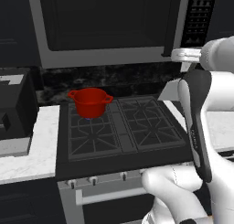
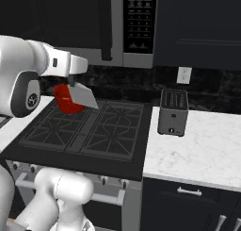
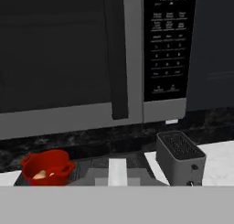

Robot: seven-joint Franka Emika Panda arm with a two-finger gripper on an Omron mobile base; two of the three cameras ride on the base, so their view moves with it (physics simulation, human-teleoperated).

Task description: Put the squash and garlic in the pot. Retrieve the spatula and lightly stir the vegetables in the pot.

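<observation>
The red pot [image 1: 91, 102] stands on the back-left burner of the stove [image 1: 119, 129], with two loop handles at its rim. In the hand view something pale lies inside the pot [image 3: 45, 168]; I cannot tell which vegetable it is. My gripper [image 2: 73, 80] hangs above the stove's middle, right of the pot [image 2: 67, 103], and is shut on the spatula [image 2: 84, 96]. The spatula's flat grey blade [image 1: 170, 91] slopes downward, clear of the burners. From the hand view the spatula [image 3: 117, 172] points ahead toward the backsplash.
A microwave [image 3: 91, 58] hangs over the stove. A silver toaster [image 2: 172, 113] stands on the marble counter [image 2: 202, 150] to the right. A dark appliance [image 1: 16, 106] sits on the left counter. The other burners are bare.
</observation>
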